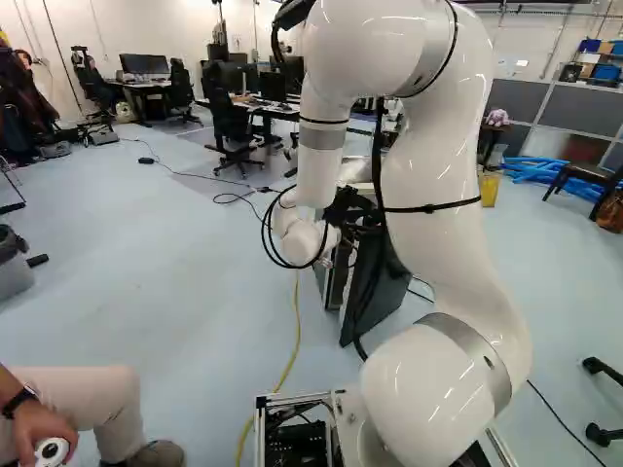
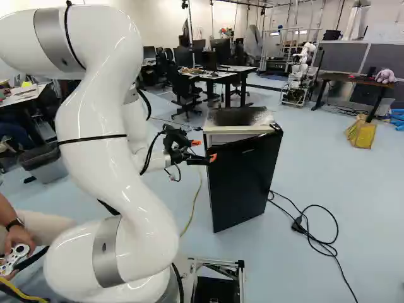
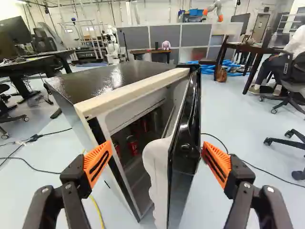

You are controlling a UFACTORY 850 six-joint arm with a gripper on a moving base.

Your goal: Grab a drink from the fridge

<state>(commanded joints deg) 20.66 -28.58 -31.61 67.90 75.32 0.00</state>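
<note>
Near ajar fridge door (image 3: 185, 152), fingers (image 2: 213, 157) spread wide; contact unclear.

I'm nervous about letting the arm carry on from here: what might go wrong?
The fridge door stands part open between the spread fingers of the gripper, so a sideways move might push it shut or swing it wide. The gap looks narrow; the gripper could catch on the door or cabinet. The red cans are set back inside, so one might get knocked.
</note>
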